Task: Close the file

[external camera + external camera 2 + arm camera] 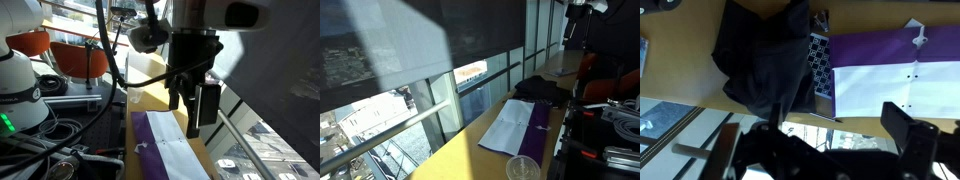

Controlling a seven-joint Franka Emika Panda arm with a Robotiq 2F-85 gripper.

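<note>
The file (542,124) lies open and flat on the table (470,152) — purple cover on one side, white sheet (510,128) on the other, the two halves side by side along the window edge. In this exterior view the sheet takes the half nearer the glass and the purple half sits toward the room. Just past the file's far end there's a heap of black cloth (542,90); whether it touches the file, I can't tell. At the near end a clear cup (523,168) stands close by the file's corner.

Now the pincer (190,118) — it hangs above the table with its fingers spread apart and nothing between them, plainly open. In an exterior view it is up beyond the purple file's far end, clear of it, no contact.

The wrist view agrees: the fingers (908,135) are wide apart at the bottom of the frame. Beyond them the file (885,50) sits in the upper right, a purple band above and the white sheet (895,92) below, with small holes near the sheet's edge. To its left is the black cloth (765,60), and a patterned black-and-white item (821,62) lies between cloth and file, partly under the cloth. What it is, I can't make out.
</note>
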